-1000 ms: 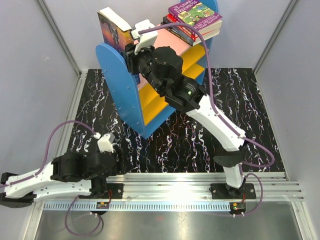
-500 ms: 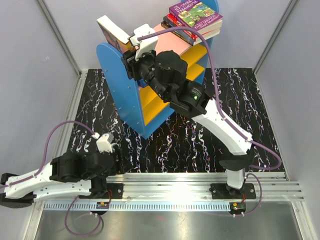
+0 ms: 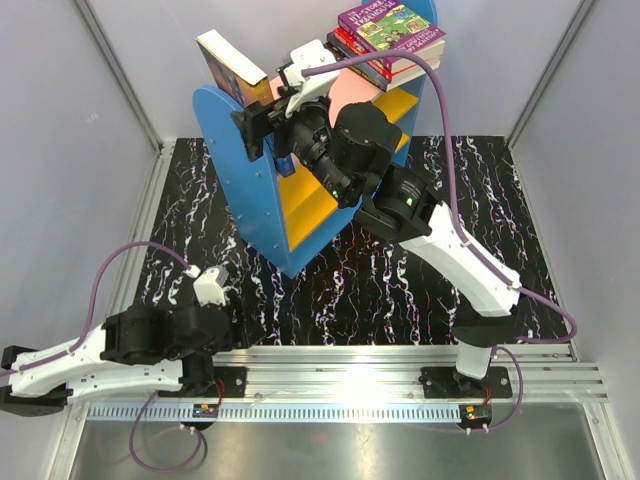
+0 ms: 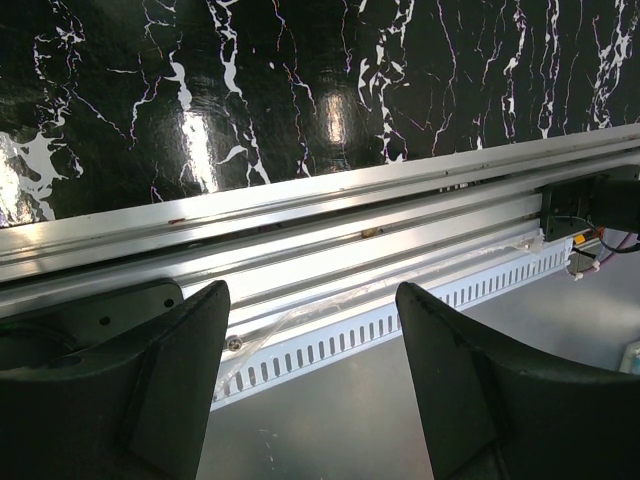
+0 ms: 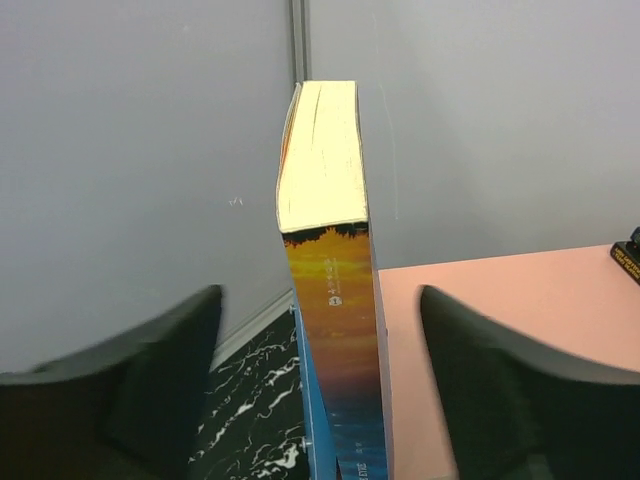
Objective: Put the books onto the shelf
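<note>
Your right claw (image 5: 320,330) stands wide open and holds nothing: in its wrist view both fingers (image 5: 150,390) are clear of the book (image 5: 320,160), with a gap on either side. That book stands upright between the two fingers and just ahead of them, cream page edges at the top and an orange face toward the claw. Its foot sits at the very end of the pink top board (image 5: 490,330), which runs off to the right of the claw. The blue end panel (image 3: 232,170) of the shelf drops away directly under the book. Well beyond the claw, at the other end of the same board, a stack of books (image 3: 392,36) lies flat with a purple cartoon cover on top. Your left claw (image 4: 310,300) is also open with nothing between its fingers. It hangs low over the metal rail (image 4: 300,215) at the near edge, with the black marbled table (image 4: 300,80) just past the rail.
</note>
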`<control>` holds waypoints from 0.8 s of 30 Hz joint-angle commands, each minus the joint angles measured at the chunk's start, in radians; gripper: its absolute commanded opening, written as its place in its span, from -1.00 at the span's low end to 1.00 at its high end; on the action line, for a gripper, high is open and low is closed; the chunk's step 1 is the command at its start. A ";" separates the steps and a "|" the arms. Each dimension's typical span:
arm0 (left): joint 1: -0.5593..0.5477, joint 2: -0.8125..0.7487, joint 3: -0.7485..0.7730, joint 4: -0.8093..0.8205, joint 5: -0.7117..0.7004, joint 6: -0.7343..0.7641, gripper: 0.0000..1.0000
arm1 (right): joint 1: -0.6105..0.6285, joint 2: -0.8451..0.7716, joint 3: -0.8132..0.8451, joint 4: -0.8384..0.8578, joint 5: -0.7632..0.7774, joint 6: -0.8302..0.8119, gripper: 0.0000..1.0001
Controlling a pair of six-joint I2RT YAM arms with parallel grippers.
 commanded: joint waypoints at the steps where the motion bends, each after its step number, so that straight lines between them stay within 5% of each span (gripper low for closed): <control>1: -0.004 0.013 0.000 0.031 -0.035 0.016 0.43 | 0.007 -0.044 -0.016 0.048 0.015 0.006 0.90; 13: -0.004 -0.013 0.011 -0.002 -0.063 0.011 0.43 | 0.007 -0.206 -0.242 0.108 0.132 0.025 1.00; 24: -0.004 -0.025 0.118 -0.177 -0.181 -0.022 0.47 | 0.017 -0.338 -0.372 -0.172 0.048 0.225 0.99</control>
